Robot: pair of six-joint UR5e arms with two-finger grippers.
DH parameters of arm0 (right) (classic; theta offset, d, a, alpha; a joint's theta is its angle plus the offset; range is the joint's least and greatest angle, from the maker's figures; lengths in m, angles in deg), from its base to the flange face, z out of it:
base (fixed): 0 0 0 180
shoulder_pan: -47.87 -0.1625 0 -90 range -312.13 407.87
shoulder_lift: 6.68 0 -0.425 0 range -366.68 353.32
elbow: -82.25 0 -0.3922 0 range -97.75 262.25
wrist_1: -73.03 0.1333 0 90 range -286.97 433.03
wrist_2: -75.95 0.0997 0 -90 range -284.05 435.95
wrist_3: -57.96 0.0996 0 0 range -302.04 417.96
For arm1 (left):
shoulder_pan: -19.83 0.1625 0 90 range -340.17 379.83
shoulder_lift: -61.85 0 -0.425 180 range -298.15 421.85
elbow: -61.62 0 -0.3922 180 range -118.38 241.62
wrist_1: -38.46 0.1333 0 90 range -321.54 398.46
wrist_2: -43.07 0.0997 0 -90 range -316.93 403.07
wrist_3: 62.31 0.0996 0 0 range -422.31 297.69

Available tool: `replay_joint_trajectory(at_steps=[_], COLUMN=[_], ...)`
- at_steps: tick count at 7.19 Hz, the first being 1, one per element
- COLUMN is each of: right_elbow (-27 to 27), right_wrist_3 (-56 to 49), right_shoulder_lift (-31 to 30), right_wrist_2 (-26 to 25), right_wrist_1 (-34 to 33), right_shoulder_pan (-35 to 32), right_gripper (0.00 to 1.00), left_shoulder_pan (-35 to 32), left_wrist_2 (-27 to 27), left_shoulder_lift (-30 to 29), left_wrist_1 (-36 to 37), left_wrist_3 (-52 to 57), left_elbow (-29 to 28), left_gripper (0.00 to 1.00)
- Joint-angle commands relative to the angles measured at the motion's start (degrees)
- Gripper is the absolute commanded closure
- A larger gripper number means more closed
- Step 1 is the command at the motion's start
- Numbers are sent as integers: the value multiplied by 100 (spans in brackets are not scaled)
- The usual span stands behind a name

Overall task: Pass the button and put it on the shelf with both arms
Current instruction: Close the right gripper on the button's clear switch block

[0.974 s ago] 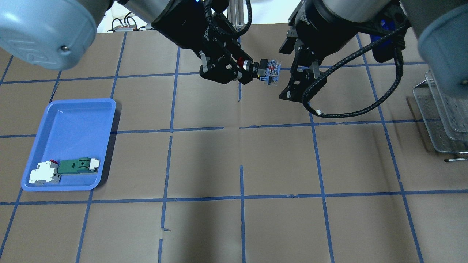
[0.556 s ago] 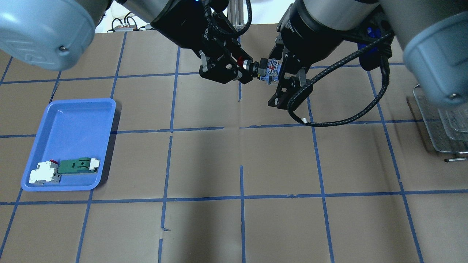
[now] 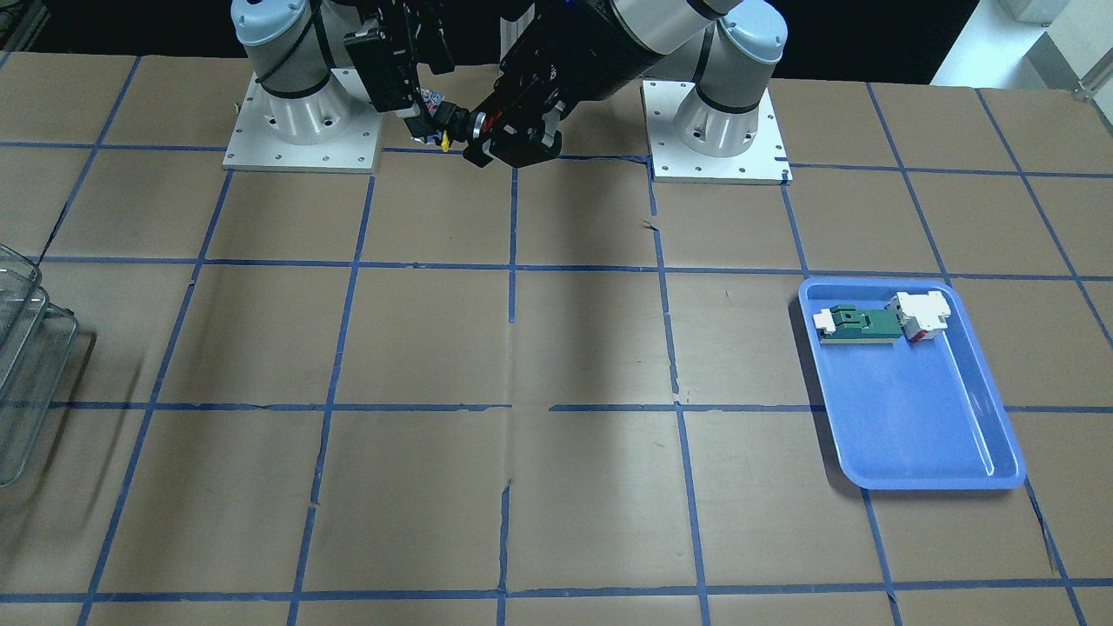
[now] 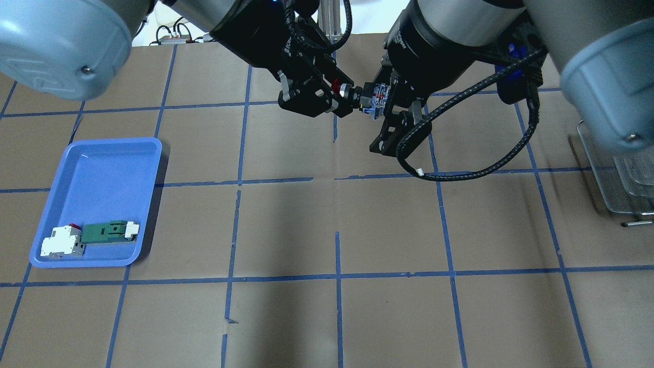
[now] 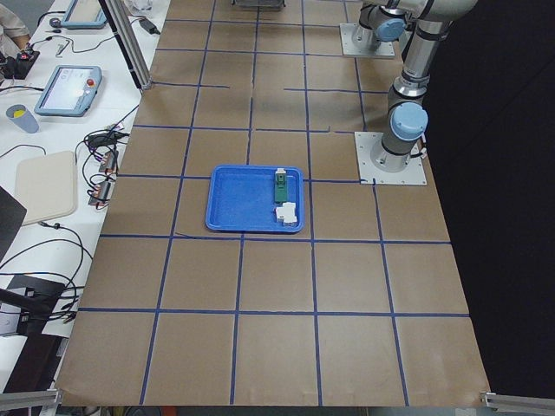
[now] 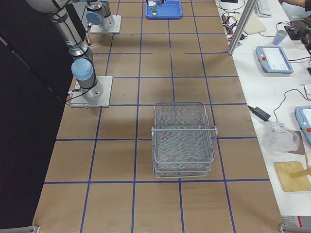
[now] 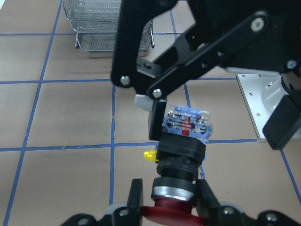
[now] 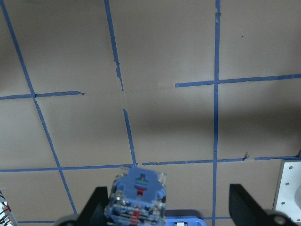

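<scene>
Right end effector (image 8: 171, 207) moved in, spread astride button (image 7: 181, 141) rear block; left end effector (image 7: 169, 207) pinching red head.

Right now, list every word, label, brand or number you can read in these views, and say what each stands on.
Nothing can be read for certain.
White lettering on the left end effector, overhead view: too blurred to read.
White lettering above the right end effector, overhead view: too blurred to read.
Marks on the button, on its blue rear block: too small to read.
Tablet screen on the side bench: too small to read.
</scene>
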Motion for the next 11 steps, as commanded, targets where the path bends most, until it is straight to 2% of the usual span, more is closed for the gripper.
replay_joint_trajectory(at_steps=[1,2,3,11], right_elbow=[-5,-23,-58,-58], right_wrist_3=[1,-8,-8,18], right_shoulder_lift=[5,-29,-47,145], right_wrist_2=[15,15,-2,165], right_wrist_1=[-15,-15,-41,20], right_shoulder_pan=[11,54,89,99], right_gripper=[13,13,7,6], left_shoulder_pan=[-29,-30,-30,-30], left_wrist_2=[6,-3,6,-3], left_shoulder_lift=[110,180,216,225], left_wrist_1=[-13,13,13,-4], left_wrist_3=[0,0,0,-9], left_elbow=[89,194,212,212], left_gripper=[100,100,100,100])
